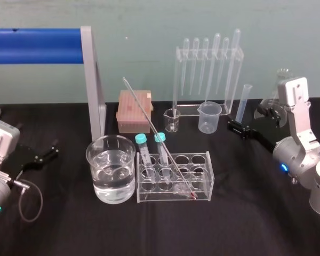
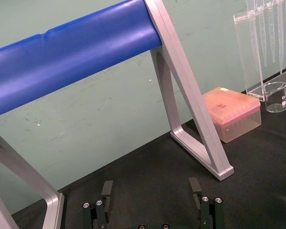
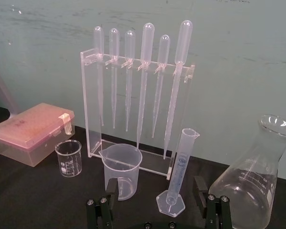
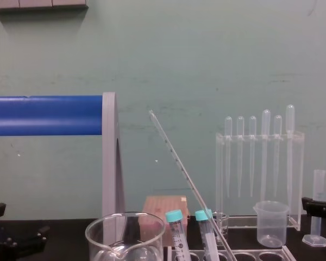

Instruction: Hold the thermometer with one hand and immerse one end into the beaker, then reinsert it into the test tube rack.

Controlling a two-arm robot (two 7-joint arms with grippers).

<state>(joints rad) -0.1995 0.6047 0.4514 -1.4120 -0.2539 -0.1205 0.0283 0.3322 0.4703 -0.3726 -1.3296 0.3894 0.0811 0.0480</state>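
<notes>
Nearest the front edge of the table (image 1: 245,229), left of centre, sits the beaker (image 1: 111,168) with water in its lower part. The rack (image 1: 173,178) is tight on its right. Whether they are touching or just short of it is hard to call from here. Two teal-capped tubes (image 1: 145,154) stand in the rack's left holes.

And there's the thermometer (image 1: 149,121). It is in the rack, steeply tilted, with its red bulb down at the base toward the rack's right end. Its top leans back and to the left. Nothing has hold of it.

Out by the left edge, the left gripper (image 1: 49,151) hangs low over the table. Its fingers are spread wide with nothing between them. By the right edge and a little further back is the right gripper (image 1: 236,128), also wide apart and empty.

Further back is a row of things:
- a pink tip box (image 1: 134,111)
- a small beaker (image 1: 172,120)
- a plastic beaker (image 1: 209,117)
- a cylinder (image 1: 244,101)
- a flask (image 3: 250,186) toward the far right corner

Along the far edge stands the pipette frame (image 1: 209,52) with six pipettes (image 1: 216,45) hanging in it. Far left, a blue bar (image 1: 34,46) runs out from a grey leg.
</notes>
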